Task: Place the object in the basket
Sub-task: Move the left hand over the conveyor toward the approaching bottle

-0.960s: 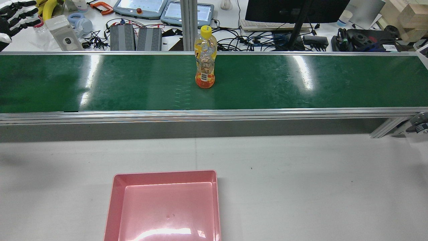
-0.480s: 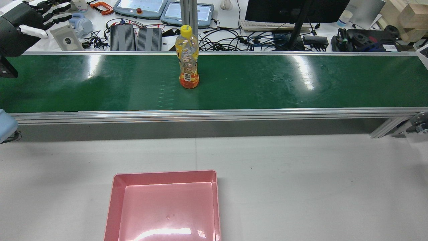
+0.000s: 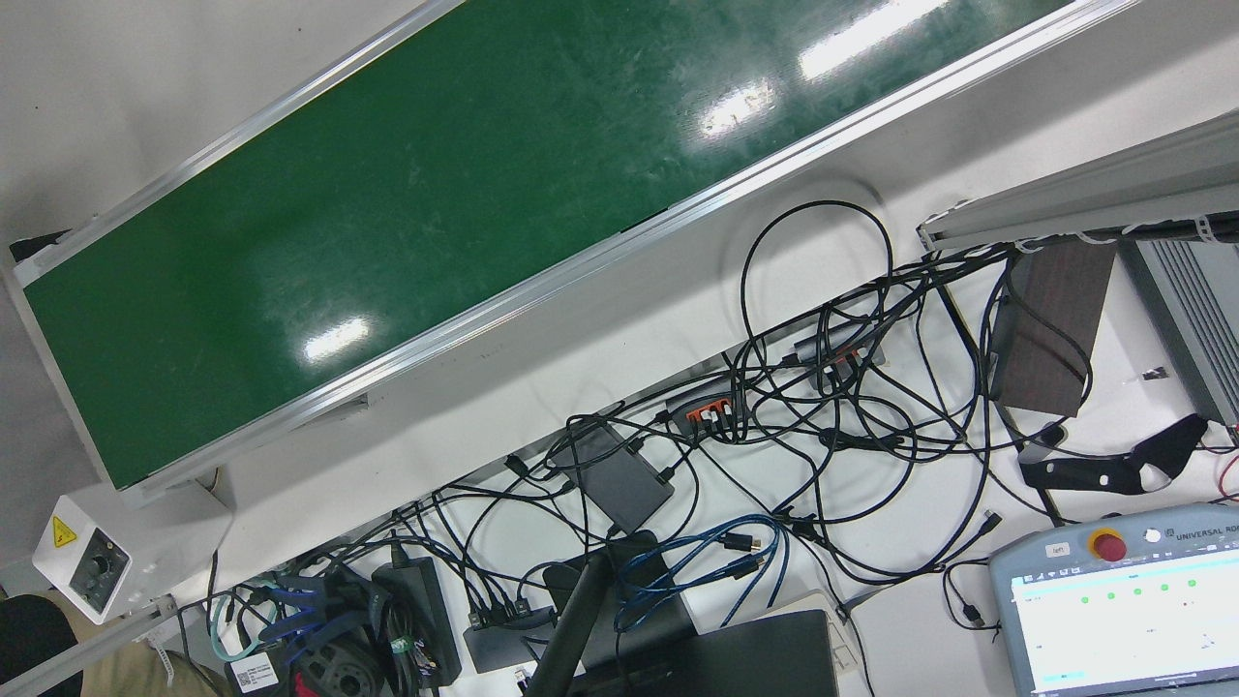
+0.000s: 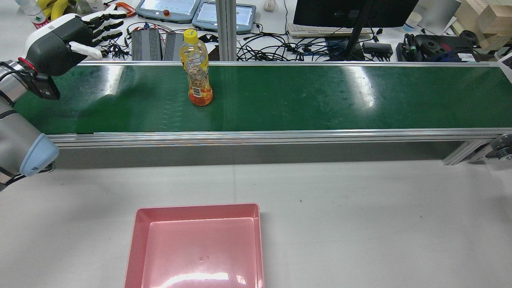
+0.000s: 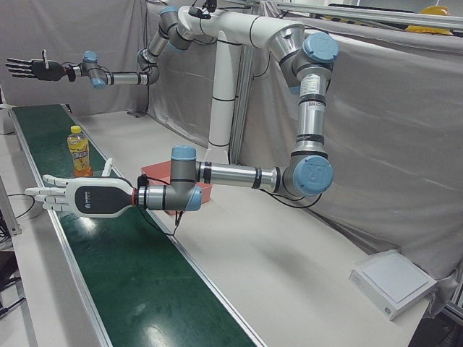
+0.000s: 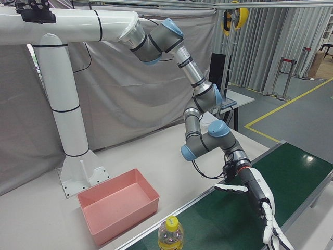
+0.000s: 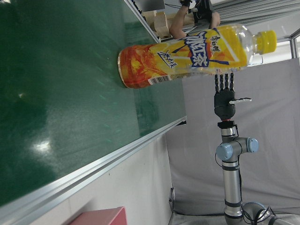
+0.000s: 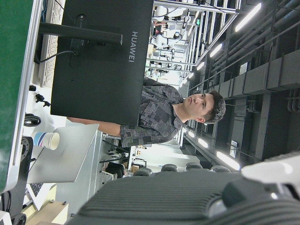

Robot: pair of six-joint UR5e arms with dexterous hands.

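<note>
Bottle point(image 4: 196, 72) upright on green conveyor point(image 4: 280, 98) along far edge of desk point(image 4: 360, 220), left of centre. Left robot hand point(image 4: 68, 40) spread wide, empty, poised near far-left corner, likely to intercept. Right robot hand point(image 5: 32, 69) splayed, idle. Pink basket point(image 4: 138, 240) waits at near edge.

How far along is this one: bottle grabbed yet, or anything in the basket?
Nothing is done yet. The bottle stands upright on the green belt, untouched. The left hand hovers open beside it, fingers spread. Grasping and placing in the empty pink basket remain.
</note>
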